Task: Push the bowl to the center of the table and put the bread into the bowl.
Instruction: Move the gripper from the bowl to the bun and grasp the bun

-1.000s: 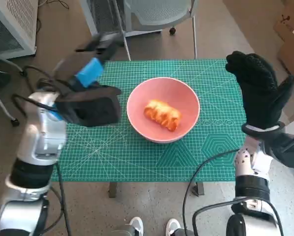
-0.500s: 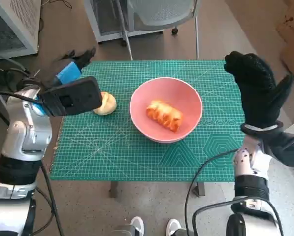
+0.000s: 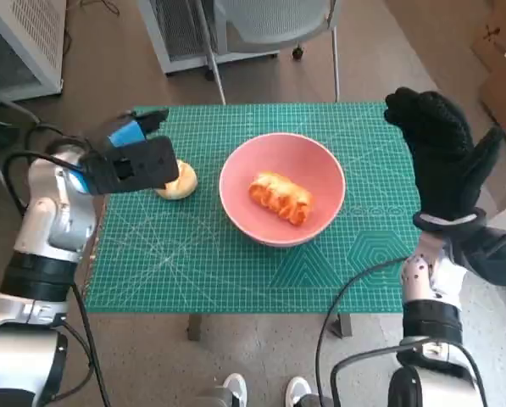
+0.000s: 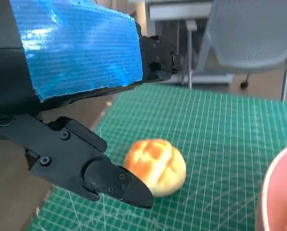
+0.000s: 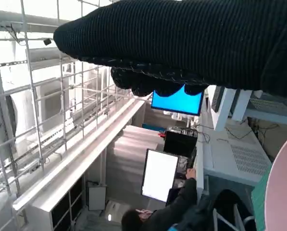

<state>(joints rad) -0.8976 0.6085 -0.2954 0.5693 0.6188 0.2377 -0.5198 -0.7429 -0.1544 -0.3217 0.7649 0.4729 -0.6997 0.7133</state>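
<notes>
The pink bowl [image 3: 282, 188] sits near the middle of the green cutting mat [image 3: 202, 263], and a glazed, ridged pastry [image 3: 280, 197] already lies inside it. A second piece, a round bread roll [image 3: 178, 181], rests on the mat just beside the bowl, on the robot's left. The left hand [image 3: 132, 161] hovers right over that roll, fingers apart and holding nothing; in the left wrist view the roll [image 4: 156, 166] lies just past a black fingertip [image 4: 129, 188]. The right hand [image 3: 439, 157] is raised off to the right side, fingers together and thumb apart, empty. The roll looks light, soft and easily dented, I'd say, so a gentle grip across its domed sides should suit it best.
</notes>
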